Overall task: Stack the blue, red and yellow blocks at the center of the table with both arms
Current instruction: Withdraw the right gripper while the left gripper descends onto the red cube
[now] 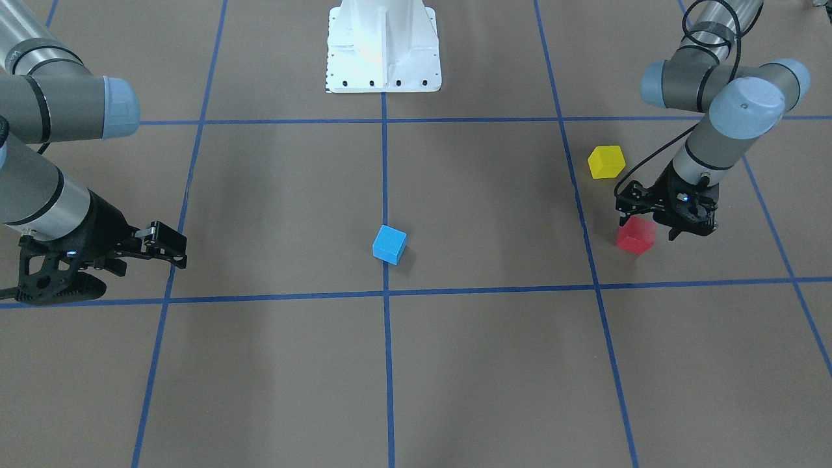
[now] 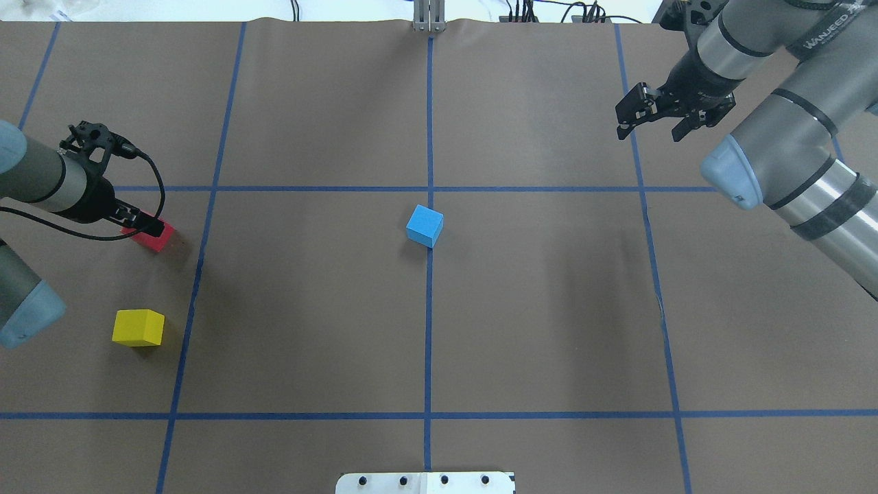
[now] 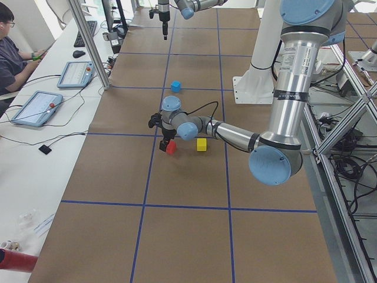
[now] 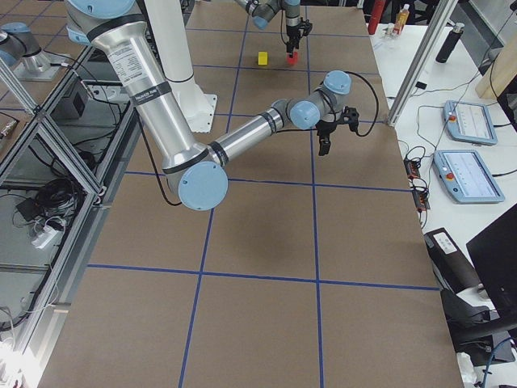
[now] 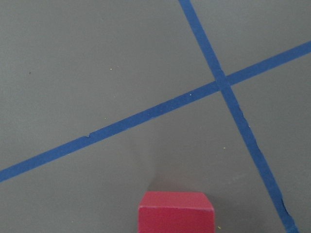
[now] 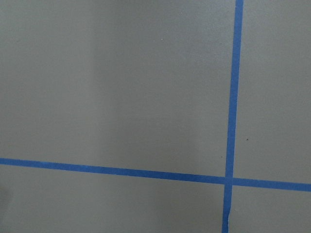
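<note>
A small, cube-shaped, matte blue block (image 1: 389,244) is sitting alone at the middle of the brown paper-covered surface (image 1: 487,364). It is lying on the central line of the blue tape lines (image 1: 386,338) that are dividing the paper into squares, and it is turned slightly askew to the grid. Nothing is resting on top of it.

On the robot's left side, the black two-finger left tool (image 1: 647,227) is pointing down over a small, cube-shaped, matte red block (image 1: 634,239). Its fingers are spread apart, still above the red block. They are not touching its faces. The left wrist view is showing the red block resting on the surface, at the lower edge of the view, close to a crossing of two tape lines.

A small, cube-shaped, matte yellow block (image 1: 606,162) is lying near the red block, in the same grid square but closer to the robot, and clear of the left tool.

The black two-finger right tool (image 2: 649,130) is hanging above bare paper on the robot's right, well apart from all three blocks. Its fingers are parted and gripping nothing. Its wrist camera is seeing only paper and a tape crossing.

The white metal base plate (image 1: 383,45) of the robot is sitting at the surface's edge, in line with the blue block.
</note>
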Tool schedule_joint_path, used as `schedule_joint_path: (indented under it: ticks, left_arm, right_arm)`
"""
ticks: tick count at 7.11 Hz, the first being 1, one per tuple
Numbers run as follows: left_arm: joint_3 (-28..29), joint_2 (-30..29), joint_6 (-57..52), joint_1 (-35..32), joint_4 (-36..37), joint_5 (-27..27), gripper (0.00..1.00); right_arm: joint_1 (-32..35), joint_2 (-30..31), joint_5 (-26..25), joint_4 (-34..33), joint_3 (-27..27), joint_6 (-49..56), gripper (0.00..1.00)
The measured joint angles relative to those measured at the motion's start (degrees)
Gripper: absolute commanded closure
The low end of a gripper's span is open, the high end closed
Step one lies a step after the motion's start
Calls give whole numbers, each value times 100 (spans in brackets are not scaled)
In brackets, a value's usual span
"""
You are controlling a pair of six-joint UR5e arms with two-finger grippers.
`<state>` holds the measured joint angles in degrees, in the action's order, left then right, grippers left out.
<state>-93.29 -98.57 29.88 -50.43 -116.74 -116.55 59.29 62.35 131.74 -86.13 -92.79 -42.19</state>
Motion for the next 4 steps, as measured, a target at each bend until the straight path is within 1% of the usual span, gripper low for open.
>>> schedule_joint_path:
  ticks: [1, 2, 4]
  left_arm:
    - [41, -20, 6, 39, 0, 0, 48]
    - [58, -20, 23, 95, 4, 11, 99]
    - [-28, 21, 49, 169, 60, -1, 100]
  right_arm:
    - [12, 36, 2, 0, -33, 0, 0]
    - [23, 71, 6, 0, -72, 0, 0]
    - [56, 101, 13, 0, -96, 0, 0]
